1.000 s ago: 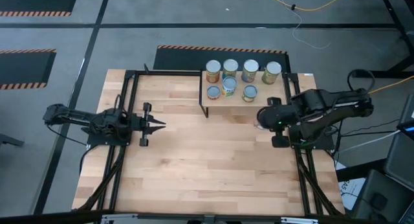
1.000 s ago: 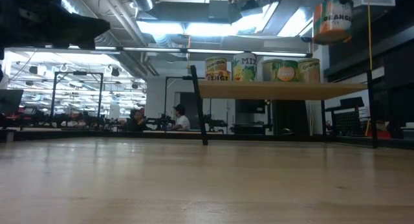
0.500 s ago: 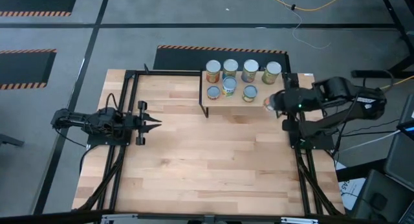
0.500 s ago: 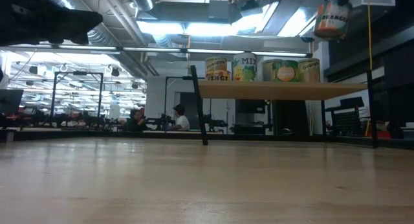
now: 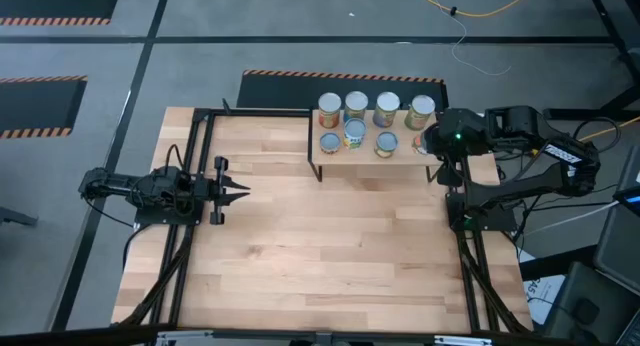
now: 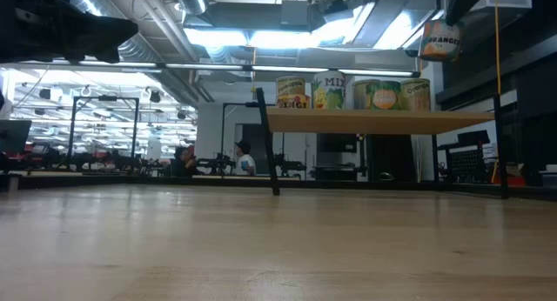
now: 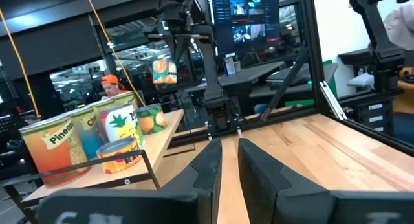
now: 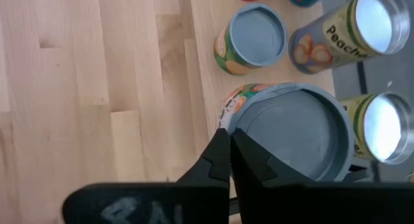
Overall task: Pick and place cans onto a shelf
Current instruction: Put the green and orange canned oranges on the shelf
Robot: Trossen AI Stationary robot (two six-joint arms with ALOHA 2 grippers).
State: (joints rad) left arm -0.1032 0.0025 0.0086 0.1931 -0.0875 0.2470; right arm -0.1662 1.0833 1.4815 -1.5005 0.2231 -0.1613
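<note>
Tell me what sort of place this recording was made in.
Probably an open-plan robotics lab or workshop: exposed ceiling ducts and strip lights, hazard-striped black floor mats, and more workstations with seated people behind the wooden tabletop.

- I work in a robotics lab or test hall, not a home.
- My counter [image 5: 320, 256] is a pale wood top boxed in by a black metal frame [image 5: 190, 186], standing on a grey floor [image 5: 250, 36].
- Orange-and-black hazard stripes [image 5: 340, 75] edge dark mats on that floor, and a yellow cable [image 5: 480, 11] trails across it.
- Looking level across the counter, I see bare ceiling pipes [image 6: 165, 23], strip lights [image 6: 261, 36] and further rigs on benches.
- Two people [image 6: 213, 158] sit at a far workstation.
- A lit monitor [image 7: 249, 13] hangs in the background of my left wrist view.
</note>
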